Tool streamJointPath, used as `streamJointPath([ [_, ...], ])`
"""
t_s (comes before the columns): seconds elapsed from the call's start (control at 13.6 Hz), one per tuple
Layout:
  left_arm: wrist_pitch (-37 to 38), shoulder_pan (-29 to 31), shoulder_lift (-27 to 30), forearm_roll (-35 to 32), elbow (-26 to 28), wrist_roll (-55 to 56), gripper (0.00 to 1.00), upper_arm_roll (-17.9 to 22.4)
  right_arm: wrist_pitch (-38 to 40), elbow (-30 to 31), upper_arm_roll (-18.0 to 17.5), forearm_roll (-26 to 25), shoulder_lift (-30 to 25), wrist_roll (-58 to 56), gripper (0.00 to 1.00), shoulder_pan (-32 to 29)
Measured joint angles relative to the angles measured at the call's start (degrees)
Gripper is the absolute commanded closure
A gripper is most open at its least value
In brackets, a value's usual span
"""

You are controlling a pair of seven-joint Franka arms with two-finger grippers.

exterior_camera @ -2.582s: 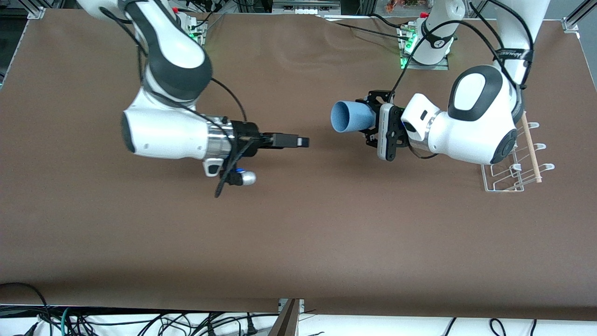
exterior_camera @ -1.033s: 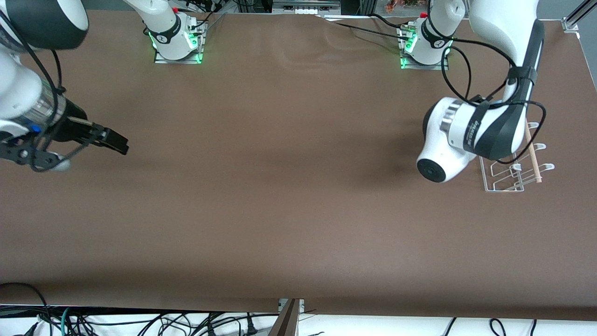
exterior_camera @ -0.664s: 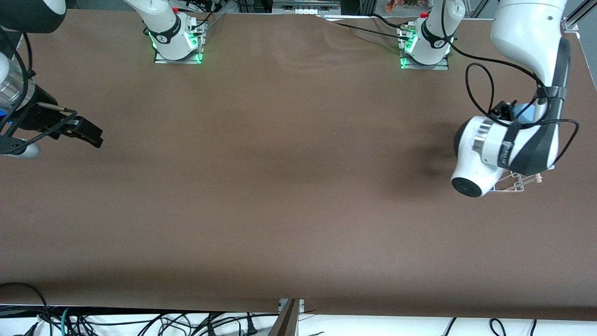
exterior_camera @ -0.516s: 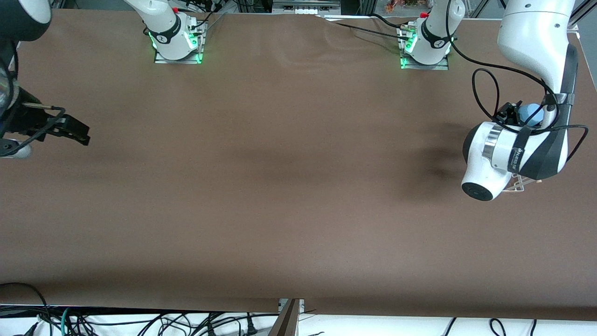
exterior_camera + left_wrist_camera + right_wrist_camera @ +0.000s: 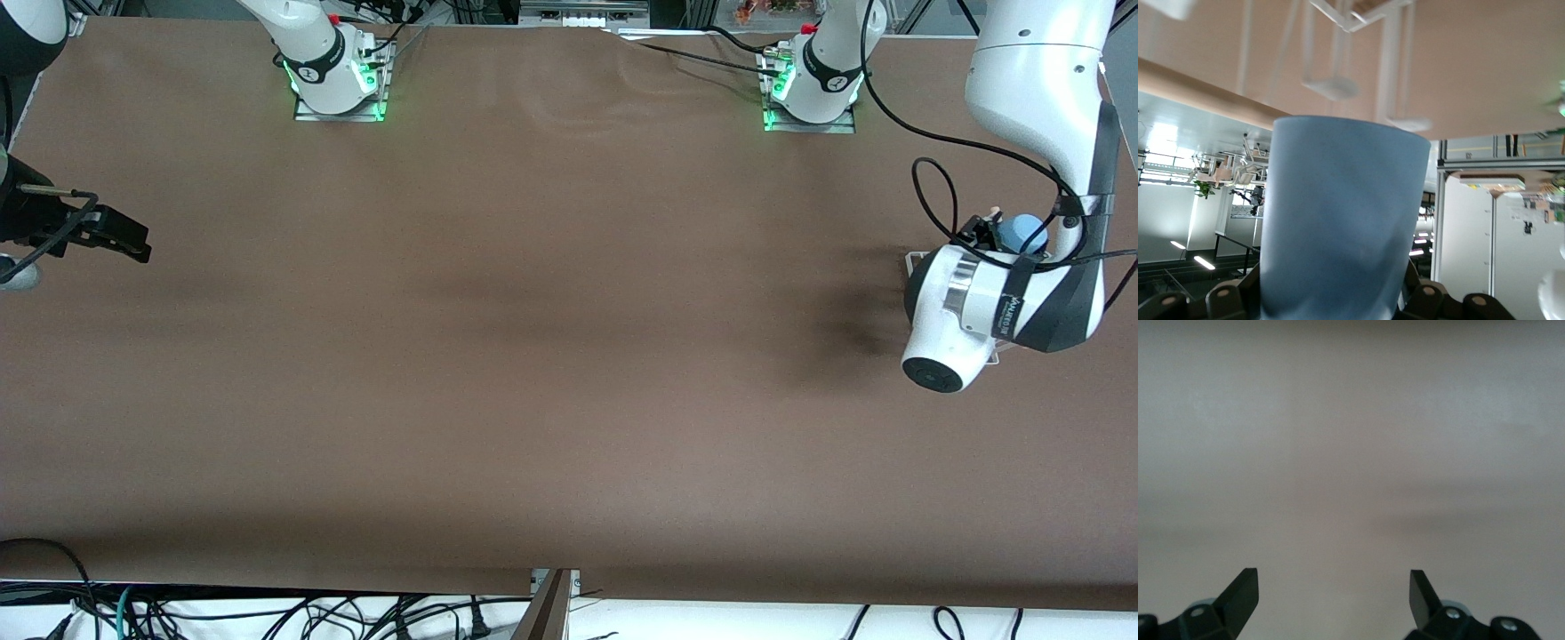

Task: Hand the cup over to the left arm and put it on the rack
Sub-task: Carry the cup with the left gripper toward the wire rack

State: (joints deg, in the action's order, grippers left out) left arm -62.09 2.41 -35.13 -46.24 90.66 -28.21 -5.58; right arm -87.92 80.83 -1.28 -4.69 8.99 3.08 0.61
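- Spreading across the whole front view, the brown table (image 5: 533, 356) is bare but for the rack and the two arm bases along its upper edge.
- The left arm (image 5: 1005, 298) folds over the rack and hides nearly all of it.
- The right arm (image 5: 18, 213) waits at its own end of the table, well apart from the rack and mostly cut off by the frame edge.
- Only a white corner of the rack (image 5: 914, 259) and a wire bit under the elbow show in the front view; in the left wrist view its prongs (image 5: 1331, 83) appear blurred, close to the cup's rim.
- The cup (image 5: 1022, 235) sits over the rack, clamped in the left gripper (image 5: 989, 233); just a blue patch peeks past the arm, while it fills the left wrist view (image 5: 1341, 220).
- The right gripper (image 5: 1331, 587) hangs with its fingers (image 5: 1241, 590) spread wide and nothing between them.
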Motion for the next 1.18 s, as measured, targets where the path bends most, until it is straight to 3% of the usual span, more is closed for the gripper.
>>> streamJointPath([
  [1.11, -2.5, 0.7, -2.4, 0.0, 0.0, 3.6, 1.0, -0.5, 0.2, 1.2, 0.1, 0.0, -0.2, -4.6, 0.0, 0.0],
  [1.18, -2.9, 0.7, -2.4, 0.0, 0.0, 3.8, 0.87, -0.5, 0.2, 1.2, 0.1, 0.0, -0.2, -4.6, 0.0, 0.0],
])
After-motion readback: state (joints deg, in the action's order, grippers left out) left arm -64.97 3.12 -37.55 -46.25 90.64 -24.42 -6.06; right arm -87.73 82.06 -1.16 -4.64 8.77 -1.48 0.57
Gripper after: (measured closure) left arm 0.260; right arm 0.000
